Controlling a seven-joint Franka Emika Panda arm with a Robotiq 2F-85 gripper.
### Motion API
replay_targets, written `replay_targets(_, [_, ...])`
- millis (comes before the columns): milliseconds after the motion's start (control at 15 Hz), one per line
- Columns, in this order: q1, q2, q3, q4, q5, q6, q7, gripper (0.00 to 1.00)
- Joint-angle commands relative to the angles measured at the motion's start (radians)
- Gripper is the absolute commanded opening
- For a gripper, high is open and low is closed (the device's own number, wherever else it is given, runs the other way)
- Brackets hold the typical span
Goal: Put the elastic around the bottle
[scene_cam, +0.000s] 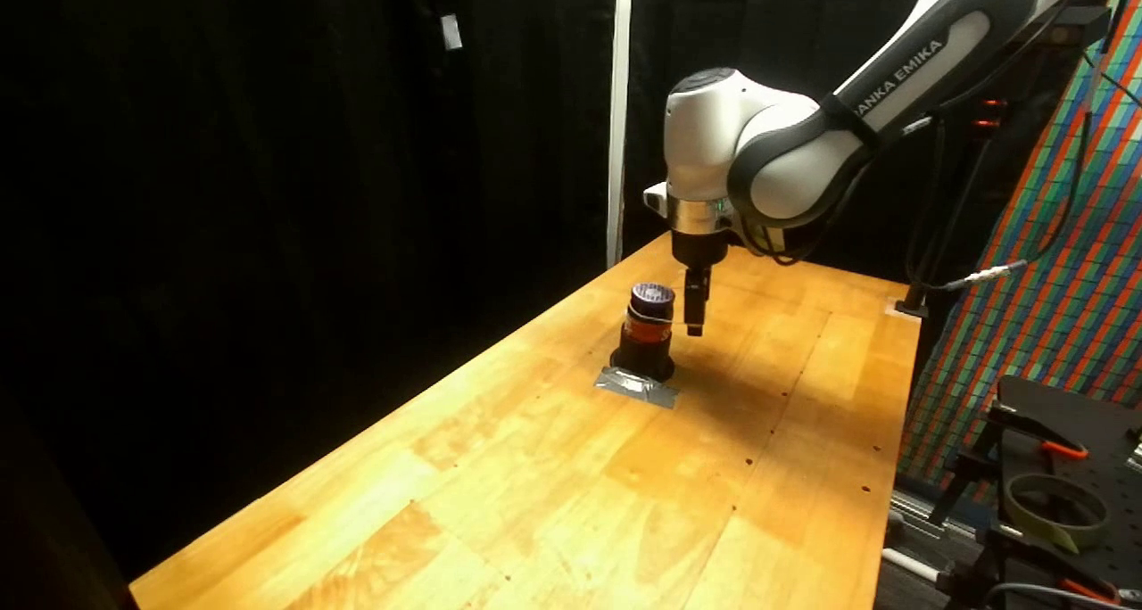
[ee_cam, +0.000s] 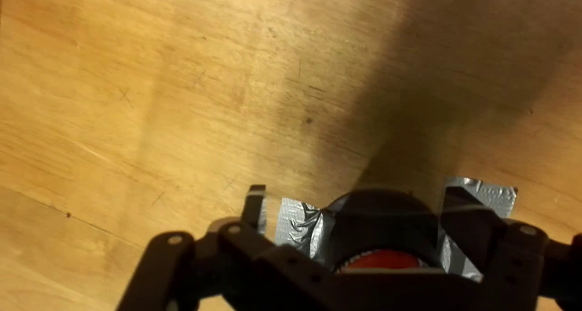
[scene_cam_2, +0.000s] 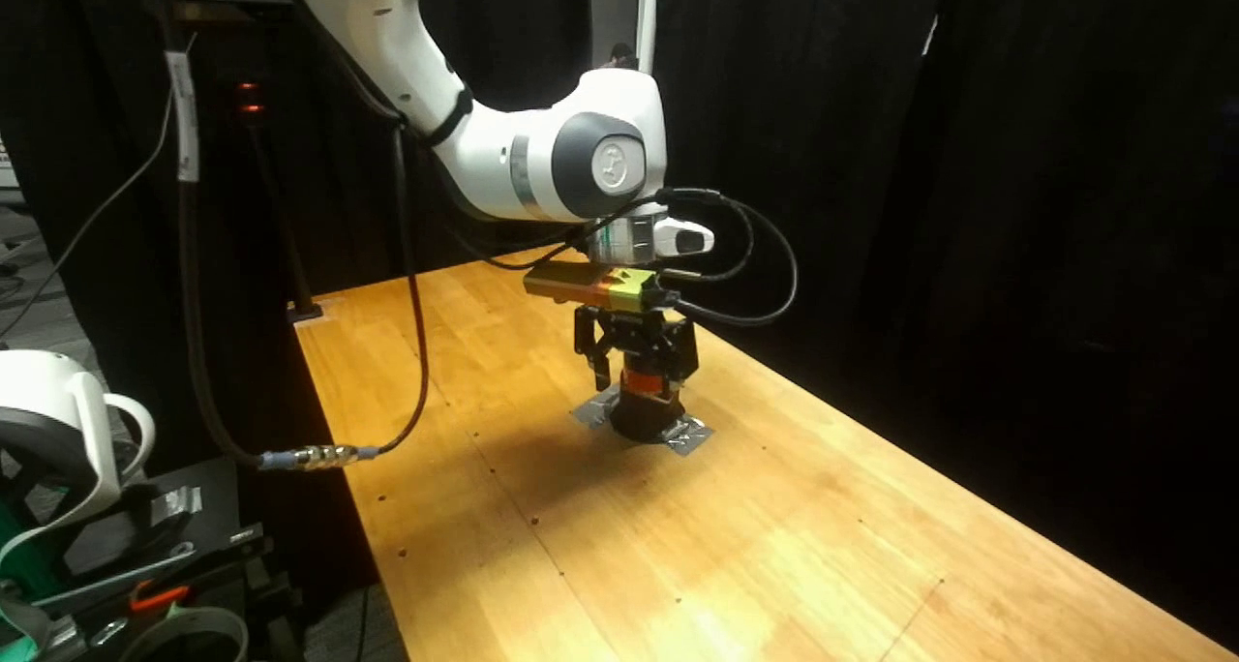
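The bottle [scene_cam: 649,328] stands upright in a dark round base, with an orange-red band and a dark top. It shows in both exterior views [scene_cam_2: 642,382], and its orange-red part shows in the wrist view [ee_cam: 384,259], partly hidden by the gripper body. The thin pale elastic [scene_cam: 662,320] loops around the bottle's upper part and runs to my gripper [scene_cam: 694,328]. In the wrist view the elastic [ee_cam: 468,207] crosses both fingers and spans the gap between them. My gripper [ee_cam: 357,190] is open, fingers pointing down beside the bottle, and holds the elastic stretched.
Silver tape [scene_cam: 636,387] fixes the dark base to the wooden table [scene_cam: 571,485]. A side stand [scene_cam: 1088,423] with a tape roll [scene_cam: 1057,510] and tools is off the table's edge. A cable [scene_cam_2: 416,372] hangs beside the arm. Black curtains surround the table.
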Motion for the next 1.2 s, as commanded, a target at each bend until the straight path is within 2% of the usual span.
replay_targets(0, [-0.024,-0.124,-0.029,-0.225,-0.081,0.190,-0.008,0.74])
replay_targets(133, [-0.033,-0.148,-0.053,-0.312,-0.128,0.372,0.003,0.70])
replay_targets(200, [-0.057,-0.168,-0.047,-0.338,-0.183,0.467,0.045,0.60])
replay_targets(333, [-0.062,-0.187,-0.089,-0.404,-0.294,0.654,0.125,0.45])
replay_targets(467, [-0.019,-0.195,-0.199,-0.449,-0.449,0.836,0.246,0.30])
replay_targets(600, [0.070,-0.183,-0.372,-0.461,-0.553,1.018,0.316,0.17])
replay_targets(667, [0.104,-0.168,-0.444,-0.464,-0.528,1.112,0.279,0.15])
replay_targets(733, [0.151,-0.147,-0.510,-0.484,-0.454,1.204,0.222,0.13])
replay_targets(867, [0.154,-0.114,-0.533,-0.541,-0.353,1.375,0.131,0.12])
replay_targets(1000, [0.151,-0.069,-0.527,-0.596,-0.305,1.533,0.081,0.14])
replay_targets(1067, [-0.021,-0.076,-0.336,-0.631,-0.255,1.564,-0.022,0.16])
replay_targets(1133, [-0.050,-0.050,-0.302,-0.642,-0.266,1.611,-0.030,0.15])
